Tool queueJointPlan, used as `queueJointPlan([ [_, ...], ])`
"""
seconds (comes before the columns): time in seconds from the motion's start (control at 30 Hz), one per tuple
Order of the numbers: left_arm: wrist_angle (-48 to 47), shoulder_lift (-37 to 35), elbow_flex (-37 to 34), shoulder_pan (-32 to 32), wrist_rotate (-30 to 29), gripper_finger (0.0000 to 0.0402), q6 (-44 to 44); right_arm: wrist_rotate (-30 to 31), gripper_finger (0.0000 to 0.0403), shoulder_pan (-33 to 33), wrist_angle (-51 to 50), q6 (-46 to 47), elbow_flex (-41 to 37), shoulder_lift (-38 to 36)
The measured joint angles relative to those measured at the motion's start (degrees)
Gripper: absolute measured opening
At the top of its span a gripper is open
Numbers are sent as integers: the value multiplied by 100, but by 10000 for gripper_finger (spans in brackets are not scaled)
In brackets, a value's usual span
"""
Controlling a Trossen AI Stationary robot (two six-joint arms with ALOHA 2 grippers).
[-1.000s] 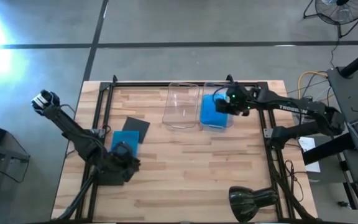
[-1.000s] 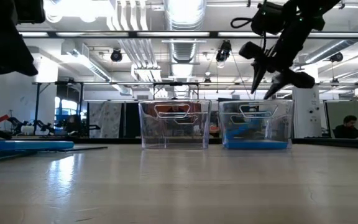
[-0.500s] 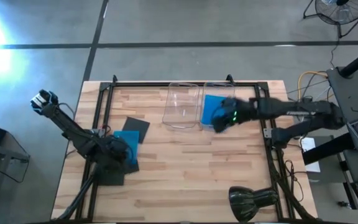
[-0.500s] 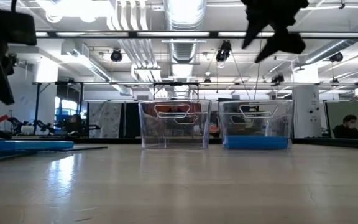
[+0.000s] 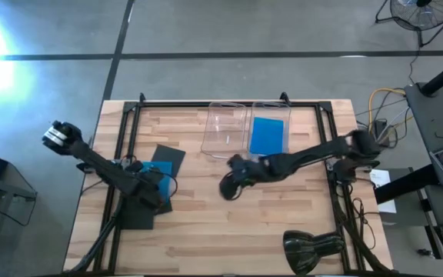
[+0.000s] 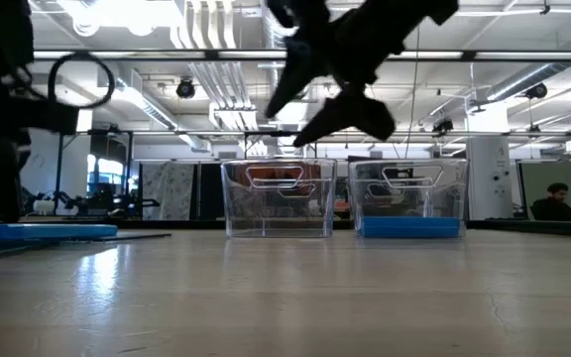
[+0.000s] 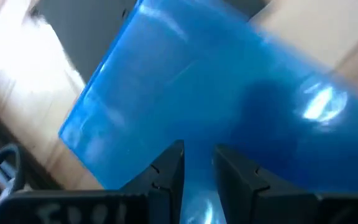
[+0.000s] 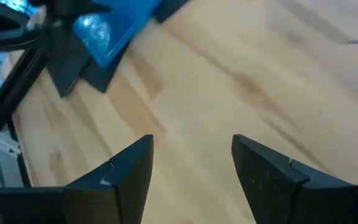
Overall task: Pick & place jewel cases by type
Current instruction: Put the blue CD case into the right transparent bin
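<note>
The left gripper (image 5: 154, 191) sits low over the pile of thin square plastic jewel cases at the table's left side, its fingers (image 7: 166, 171) drawn close with only a narrow gap, tips against a bright blue jewel case (image 7: 216, 106); whether they pinch it cannot be told. A black jewel case (image 5: 169, 157) lies just beyond, partly under the blue one. The left arm reaches in from the table's left edge. The right gripper (image 5: 229, 185) hangs above bare wooden table (image 5: 283, 223) near the middle, jaws half open and empty, its arm stretched across from the right. Behind it stand two clear rectangular plastic bins: the left bin (image 5: 223, 129) and the right bin (image 5: 283, 150), which holds a blue case (image 5: 266, 135).
</note>
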Motion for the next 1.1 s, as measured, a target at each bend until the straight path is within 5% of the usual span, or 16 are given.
queueJointPlan([
  [0.17, 717, 553, -173, -9, -139, 66, 100, -263, 205, 97, -61, -341, 880, 761],
  [0.5, 5188, 1061, -158, 68, -470, 66, 1212, -1262, 194, 180, -1044, 599, 987, 1108],
  [0.67, 4259, 279, 375, 49, -806, 66, 1794, -1394, 194, 329, -195, 1805, 180, 1133],
  [0.87, 1601, -320, 441, -147, -437, 66, 235, -727, 215, 419, 2071, 2729, -606, 1246],
  [1.1, 3754, -74, -634, -231, 285, 66, 64, -623, 249, 353, 2729, 2843, -72, 2195],
])
